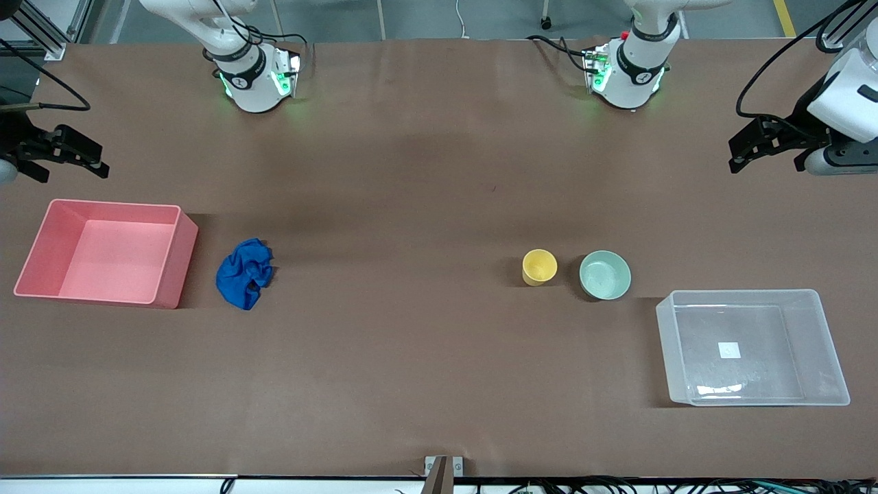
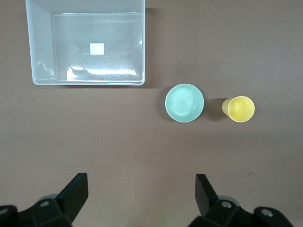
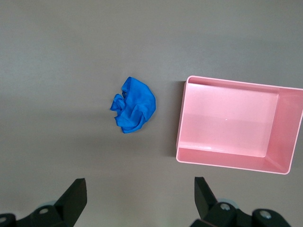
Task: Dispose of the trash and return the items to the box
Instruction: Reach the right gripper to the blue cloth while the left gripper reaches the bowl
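Two grippers, left gripper [image 1: 744,151] and right gripper [image 1: 79,156], hover at opposite table ends, jaws spread, apparently empty. Blue cloth [image 1: 245,273] lies beside pink bin [image 1: 168,274]; yellow cup [image 1: 539,267] and mint bowl [image 1: 605,275] sit near clear box [image 1: 826,343].

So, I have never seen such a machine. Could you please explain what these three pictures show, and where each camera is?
These are two white robot arms at a brown table. One picture looks down from a high camera facing them, with their bases along its top edge. The other two come from cameras on the arms' wrists, looking down past the black jaws.

The left gripper hangs open over bare table at the left arm's end. Its camera sees a clear rectangular plastic tub, a pale green round bowl and a small yellow round cup beside it.

The right gripper hangs open at the right arm's end. Its camera sees a crumpled deep blue cloth beside an opaque pink rectangular bin.

Nothing is held; both containers look empty.
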`<state>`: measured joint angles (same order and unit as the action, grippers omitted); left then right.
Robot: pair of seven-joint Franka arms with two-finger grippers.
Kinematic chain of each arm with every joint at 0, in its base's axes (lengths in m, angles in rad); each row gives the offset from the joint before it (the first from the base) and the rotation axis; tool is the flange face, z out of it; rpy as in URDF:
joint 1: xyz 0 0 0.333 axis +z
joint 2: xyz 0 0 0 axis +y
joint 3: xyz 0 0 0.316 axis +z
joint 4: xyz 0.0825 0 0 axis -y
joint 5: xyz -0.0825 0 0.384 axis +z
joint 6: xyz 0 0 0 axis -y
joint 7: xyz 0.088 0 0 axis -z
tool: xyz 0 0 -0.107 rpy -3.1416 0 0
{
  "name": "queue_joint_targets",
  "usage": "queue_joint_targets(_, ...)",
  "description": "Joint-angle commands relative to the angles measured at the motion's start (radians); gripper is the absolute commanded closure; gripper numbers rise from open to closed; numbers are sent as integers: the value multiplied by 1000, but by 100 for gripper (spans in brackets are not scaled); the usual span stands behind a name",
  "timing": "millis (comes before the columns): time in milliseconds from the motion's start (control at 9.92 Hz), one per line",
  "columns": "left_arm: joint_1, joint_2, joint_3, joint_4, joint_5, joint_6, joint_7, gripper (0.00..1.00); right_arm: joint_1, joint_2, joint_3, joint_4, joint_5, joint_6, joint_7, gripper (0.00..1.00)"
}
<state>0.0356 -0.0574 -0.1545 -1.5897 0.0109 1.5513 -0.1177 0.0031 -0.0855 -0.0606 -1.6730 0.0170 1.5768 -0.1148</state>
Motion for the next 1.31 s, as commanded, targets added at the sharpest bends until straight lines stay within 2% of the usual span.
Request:
queue_joint_targets(0,1,22,0,7,-9,-5,6,0,5,0,-1,-4,0,12,9,0)
queue_joint_targets(202,-2,56,-2,68,9,-7,4,0,5,4,-1,-4,0,15,9,0)
queue_joint_targets(504,1,115,-2,63,1,9,-16,0,5,6,-1,-11,0,15,9,0)
queue_joint_targets(605,0,142,-2,39,6,51,-32,0,5,9,-1,-20,0,19,9,0)
queue_joint_targets(908,-13,218,-10,-59,9,205,-159,0,8,12,-1,-128,1,155,9,1)
queue_joint_targets(1109,-22,269,-10,-137,12,333,-203,0,23,13,-1,-262,1,312,9,3)
queue_joint_targets(1210,-29,280,-10,-215,12,439,-233,0,28,27,-1,-327,1,398,9,3)
